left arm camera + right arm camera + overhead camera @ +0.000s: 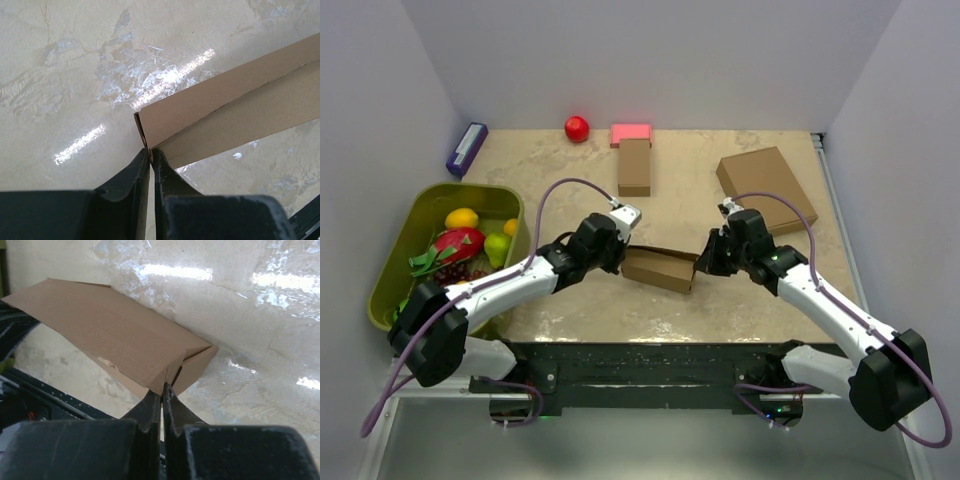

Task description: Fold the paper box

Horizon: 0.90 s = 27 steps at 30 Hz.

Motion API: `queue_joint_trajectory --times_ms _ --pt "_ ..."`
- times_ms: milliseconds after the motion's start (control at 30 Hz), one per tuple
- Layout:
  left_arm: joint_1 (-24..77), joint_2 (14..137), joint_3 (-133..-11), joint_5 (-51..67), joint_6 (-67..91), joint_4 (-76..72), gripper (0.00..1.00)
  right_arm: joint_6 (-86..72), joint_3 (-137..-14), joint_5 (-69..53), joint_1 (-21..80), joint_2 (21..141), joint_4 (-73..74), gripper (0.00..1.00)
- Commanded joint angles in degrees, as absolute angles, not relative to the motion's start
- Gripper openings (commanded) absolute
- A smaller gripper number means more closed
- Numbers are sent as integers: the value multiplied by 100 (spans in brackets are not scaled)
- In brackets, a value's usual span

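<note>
A marbled table (690, 200) is seen with a green bin (470, 187) at one side. Well right of the bin, the paper box (660, 268) is held: its bin-side end is pinched in the left gripper's (151, 152) narrow jaws, and its far corner is clamped in the right gripper's (162, 387) almost shut jaws.

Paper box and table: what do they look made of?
Paper box: thin brown cardboard, matte and apparently uncoated; it shows sharp creases and a thin cut edge.
Table: beige marbled surface, glossy, with bright light reflections. Stone or laminate, cannot tell.
</note>
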<state>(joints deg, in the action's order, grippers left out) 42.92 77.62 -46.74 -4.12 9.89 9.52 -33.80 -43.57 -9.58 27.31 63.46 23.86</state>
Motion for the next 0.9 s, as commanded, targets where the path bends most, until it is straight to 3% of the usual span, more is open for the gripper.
queue_joint_trajectory --times_ms 0,533,867 --pt "4333 7954 -4535 -334 888 1705 12 -2962 -4447 -475 2681 6257 2663 0" --pt "4333 7901 -4544 -246 888 1635 12 -2847 -3990 -369 2795 6337 2619 0" --pt "4324 7866 -4553 -202 896 1626 12 -3172 -4078 386 3665 6565 2935 0"
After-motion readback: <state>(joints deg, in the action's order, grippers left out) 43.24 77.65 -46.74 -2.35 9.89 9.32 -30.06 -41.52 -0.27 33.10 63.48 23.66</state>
